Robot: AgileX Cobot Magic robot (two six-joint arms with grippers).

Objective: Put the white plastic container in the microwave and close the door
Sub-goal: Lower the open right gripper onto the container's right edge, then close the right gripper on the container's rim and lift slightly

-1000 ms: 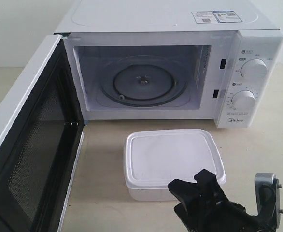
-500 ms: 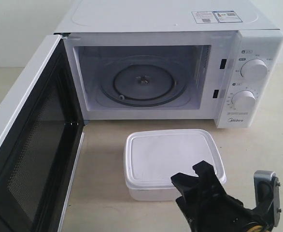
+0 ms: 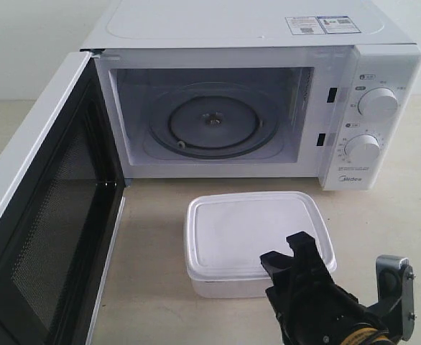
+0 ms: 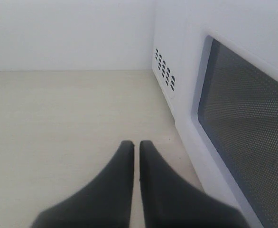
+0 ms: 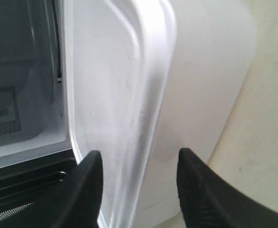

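The white plastic container (image 3: 246,233) sits lidded on the table in front of the microwave (image 3: 232,29), whose door (image 3: 45,215) stands swung wide to the left, showing the glass turntable (image 3: 214,122). My right gripper (image 3: 282,251) is at the container's near right corner. In the right wrist view the right gripper (image 5: 136,159) is open and straddles the container (image 5: 129,85) rim, one finger over the lid and one beside the wall. My left gripper (image 4: 136,145) is shut on nothing, low over the table beside the door's outer mesh window (image 4: 253,118).
Two round dials (image 3: 377,103) are on the microwave's right panel. The open door takes up the left front of the table. Bare tabletop (image 3: 390,223) lies right of the container. Vent holes (image 4: 163,69) mark the microwave's side.
My right gripper has edged a little further onto the container's near right corner. The container, the door and the microwave have not moved.
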